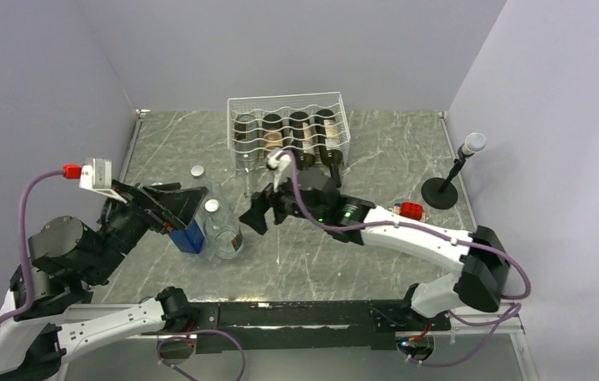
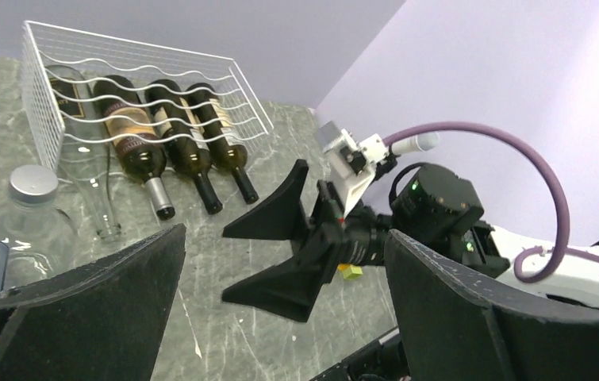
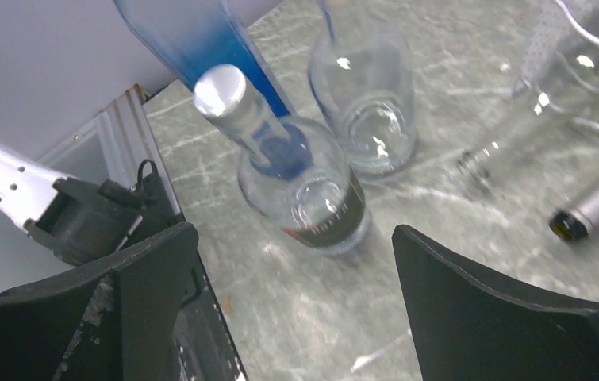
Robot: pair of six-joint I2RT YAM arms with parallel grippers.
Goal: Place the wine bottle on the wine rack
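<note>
Left end effector [image 1: 186, 211]: fingers spread wide, nothing between them, held high over the left of the surface [image 1: 391, 151]
Blue container [image 1: 190, 236]: one, upright, just beside the left end effector's fingertips
Second clear bottle [image 1: 197, 170]: one, silver-capped, standing behind the blue container, apart from the rack
Wine bottle [image 1: 223, 232]: one, clear glass with a silver cap and dark label, upright on the surface just right of the blue container, between the two end effectors and well short of the rack
Right end effector [image 1: 258, 209]: fingers spread, empty, pointing left at the wine bottle; its arm crosses in front of the rack
Wine rack [image 1: 286, 105]: one, white wire, at the far middle of the surface
Racked bottles: four side by side, one clear bottle [image 2: 82, 155] on the left and three dark bottles [image 2: 181, 135], necks poking out of the front towards the arms
Microphone stand [image 1: 440, 193]: one, far right, well clear of the rack
</note>
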